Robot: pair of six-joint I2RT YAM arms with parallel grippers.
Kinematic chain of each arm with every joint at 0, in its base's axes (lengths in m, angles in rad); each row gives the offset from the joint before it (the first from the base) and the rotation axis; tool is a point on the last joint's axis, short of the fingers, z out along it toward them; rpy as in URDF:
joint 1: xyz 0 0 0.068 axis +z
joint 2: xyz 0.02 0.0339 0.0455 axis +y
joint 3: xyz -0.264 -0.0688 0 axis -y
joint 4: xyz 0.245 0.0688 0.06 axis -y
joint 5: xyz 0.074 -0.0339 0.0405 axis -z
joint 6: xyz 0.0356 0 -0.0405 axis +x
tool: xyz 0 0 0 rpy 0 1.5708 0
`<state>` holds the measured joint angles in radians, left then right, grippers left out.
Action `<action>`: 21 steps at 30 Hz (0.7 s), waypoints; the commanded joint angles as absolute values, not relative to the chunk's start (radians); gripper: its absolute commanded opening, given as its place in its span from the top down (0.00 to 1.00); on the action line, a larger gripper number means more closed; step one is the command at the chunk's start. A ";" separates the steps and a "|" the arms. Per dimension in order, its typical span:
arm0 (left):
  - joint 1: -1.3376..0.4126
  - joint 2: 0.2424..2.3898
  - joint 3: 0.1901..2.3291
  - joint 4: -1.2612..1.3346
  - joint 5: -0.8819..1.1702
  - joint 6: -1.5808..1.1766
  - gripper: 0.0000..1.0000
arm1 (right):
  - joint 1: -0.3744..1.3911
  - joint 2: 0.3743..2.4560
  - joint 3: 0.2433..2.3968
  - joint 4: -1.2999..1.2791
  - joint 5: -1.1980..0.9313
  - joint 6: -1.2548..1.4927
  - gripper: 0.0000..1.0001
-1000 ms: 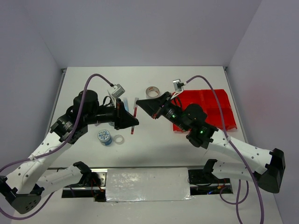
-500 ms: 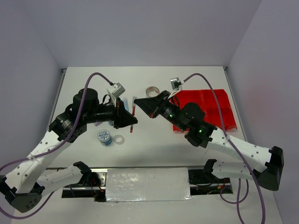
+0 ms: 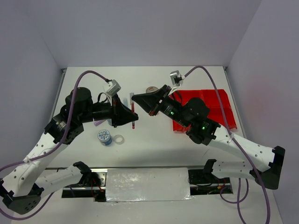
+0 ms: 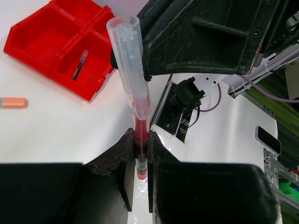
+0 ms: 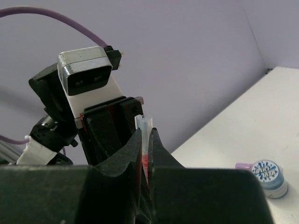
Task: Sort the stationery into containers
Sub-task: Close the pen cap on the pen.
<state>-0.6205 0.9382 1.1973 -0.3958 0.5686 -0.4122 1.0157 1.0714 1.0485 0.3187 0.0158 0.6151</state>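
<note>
Where left claw meets right claw, only left pinches red pen.

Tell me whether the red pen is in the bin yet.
Out. The red pen is clamped by the left gripper, apart from the red bin.

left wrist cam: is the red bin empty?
No, a thin pen lies in one compartment of the red bin.
</note>
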 commanded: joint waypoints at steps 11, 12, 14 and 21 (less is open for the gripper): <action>-0.606 0.963 1.284 -0.278 0.497 -0.348 1.00 | 1.074 1.043 1.092 0.340 -0.229 0.523 0.77; -0.606 0.963 1.282 -0.278 0.497 -0.348 1.00 | 1.074 1.043 1.094 0.342 -0.230 0.523 0.76; -0.606 0.963 1.282 -0.284 0.491 -0.345 1.00 | 1.074 1.046 1.097 0.345 -0.239 0.523 0.73; -0.606 0.956 1.278 -0.291 0.479 -0.342 1.00 | 1.072 1.040 1.098 0.344 -0.239 0.518 0.58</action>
<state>-0.6228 0.9470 1.2423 -0.3882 0.5865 -0.3630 1.0214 1.0679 1.0756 0.3508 -0.0860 0.5060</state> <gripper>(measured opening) 0.224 0.406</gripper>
